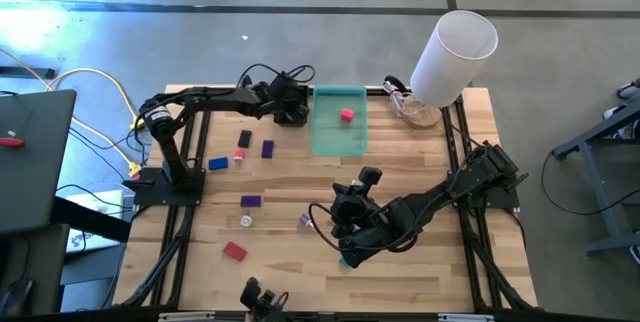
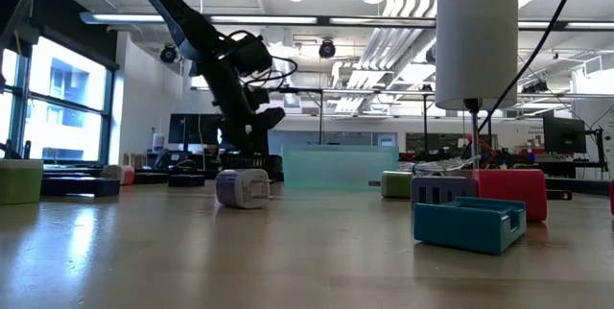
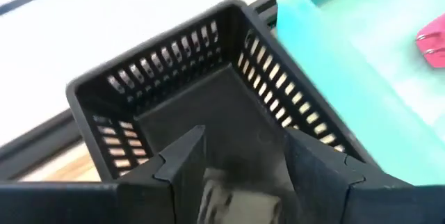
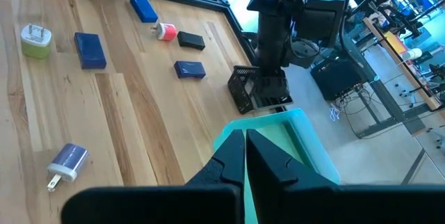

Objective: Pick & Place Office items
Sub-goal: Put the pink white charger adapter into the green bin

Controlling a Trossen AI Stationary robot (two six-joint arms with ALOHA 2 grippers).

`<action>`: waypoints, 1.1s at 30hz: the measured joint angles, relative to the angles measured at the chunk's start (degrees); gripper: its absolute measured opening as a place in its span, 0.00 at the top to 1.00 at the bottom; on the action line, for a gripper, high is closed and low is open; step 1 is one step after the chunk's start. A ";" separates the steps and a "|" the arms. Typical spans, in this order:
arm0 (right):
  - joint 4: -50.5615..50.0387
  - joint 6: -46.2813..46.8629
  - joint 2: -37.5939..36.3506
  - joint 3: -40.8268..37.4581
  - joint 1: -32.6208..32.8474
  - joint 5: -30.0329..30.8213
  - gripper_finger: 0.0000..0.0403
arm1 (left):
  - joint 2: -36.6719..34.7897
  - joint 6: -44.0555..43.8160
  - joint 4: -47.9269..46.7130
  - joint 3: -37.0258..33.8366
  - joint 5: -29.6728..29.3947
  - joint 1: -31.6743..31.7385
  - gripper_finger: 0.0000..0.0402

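While my left pincer (image 1: 292, 110) is hanging over the black basket (image 3: 208, 106), fingers apart, something pale showing between them | right pincer (image 1: 343, 224) together, waiting high | remaining office items (image 1: 250, 200) are lying scattered on the worktop (image 1: 420, 172).

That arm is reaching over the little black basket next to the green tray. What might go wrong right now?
The left gripper hangs over the small black basket with its fingers apart and a blurred pale piece between them. Released off-centre, that piece might catch the basket's rim and bounce out. The basket also sits right against the green tray, so a bump from the arm could shove both. The right gripper, shut, waits well above the table.
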 joint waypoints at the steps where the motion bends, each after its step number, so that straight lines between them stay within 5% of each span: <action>1: -0.02 0.00 0.00 0.00 0.00 0.00 0.99 | -0.52 0.62 -0.02 0.00 0.01 -0.07 0.54; 12: -0.18 -1.88 0.00 0.00 2.47 3.20 0.99 | -14.35 8.83 -3.57 0.10 -0.01 -6.63 0.53; 26: -6.45 -1.95 0.00 0.02 10.11 3.78 0.99 | -33.23 10.92 -33.30 0.15 0.39 -24.05 0.53; 33: -7.46 0.66 0.00 0.02 10.67 3.45 0.99 | -34.04 -2.12 -45.72 0.13 0.56 -26.83 0.53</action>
